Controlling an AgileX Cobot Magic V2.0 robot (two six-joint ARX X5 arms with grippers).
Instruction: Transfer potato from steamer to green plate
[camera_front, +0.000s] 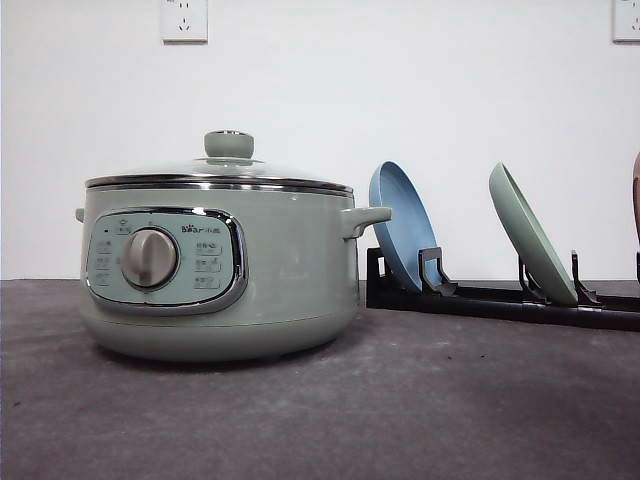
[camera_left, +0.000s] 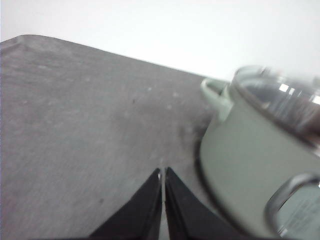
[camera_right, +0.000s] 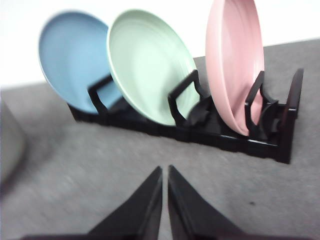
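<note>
Potato: can't see it, presumably inside the steamer (camera_front: 220, 265) under the glass lid (camera_front: 228, 168), which is on and seated. My guess on handling: firm, light-ish, rough skin so decent grip; if cooked, softer, so squeeze gently across the short axis, mid-body. Lid has to come off first, by the knob (camera_front: 229, 143) at top centre.

Steamer sits left-centre of the front view on the grey table (camera_front: 400, 400). In the left wrist view it's at the right edge, near my left gripper (camera_left: 163, 172) w/ bare table between; fingers pressed together, holding nothing.

Green plate (camera_right: 150, 70) stands tilted on edge in the black rack (camera_right: 210, 130), between the blue plate (camera_right: 70, 55) and pink plate (camera_right: 232, 60), upper centre of the right wrist view. My right gripper (camera_right: 165, 170) is closed too, empty, low centre, short of the rack. The plate looks stiff, smooth, prob. slippery: pinch the rim.
</note>
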